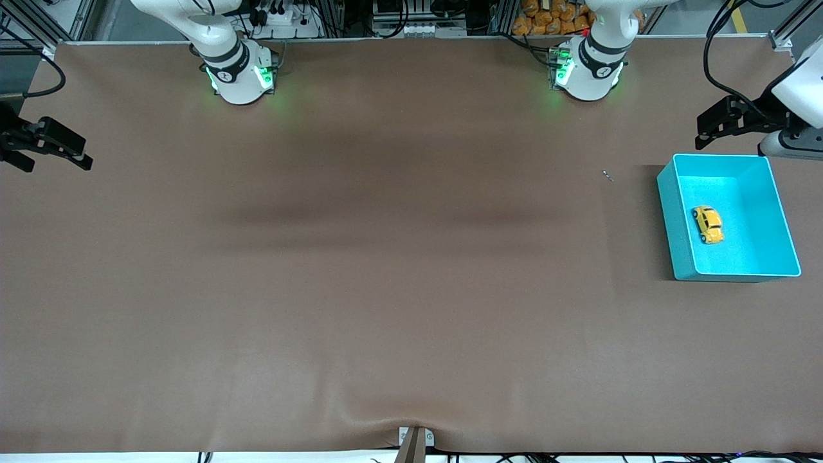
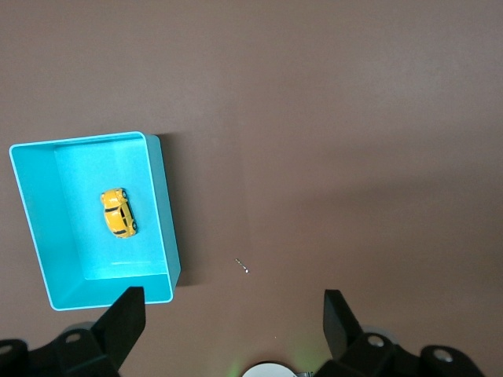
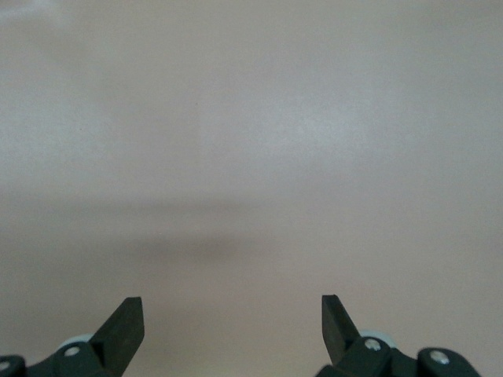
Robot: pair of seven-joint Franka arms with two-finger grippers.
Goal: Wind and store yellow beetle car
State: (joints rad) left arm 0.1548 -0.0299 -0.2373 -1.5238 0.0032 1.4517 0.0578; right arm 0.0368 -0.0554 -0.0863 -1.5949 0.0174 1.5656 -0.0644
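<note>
The left gripper (image 1: 707, 132) hangs with jaws spread wide and empty over the brown table (image 1: 386, 289), just beside the turquoise plastic bin (image 1: 681, 257). The tiny yellow beetle car (image 1: 707, 224) lies on the bin's floor. The right gripper (image 1: 61, 151), equally wide and empty, waits at its own end. Reaching in, a finger may clip the bin's wall and shove it.

A yellow beetle car (image 1: 707, 224) is seen lying in a turquoise bin (image 1: 675, 218) at the left arm's end of the brown table (image 1: 386, 289). The left gripper (image 1: 714, 128) is held open above the table near the bin; the right gripper (image 1: 54, 154) is held open over the table's other end.
</note>
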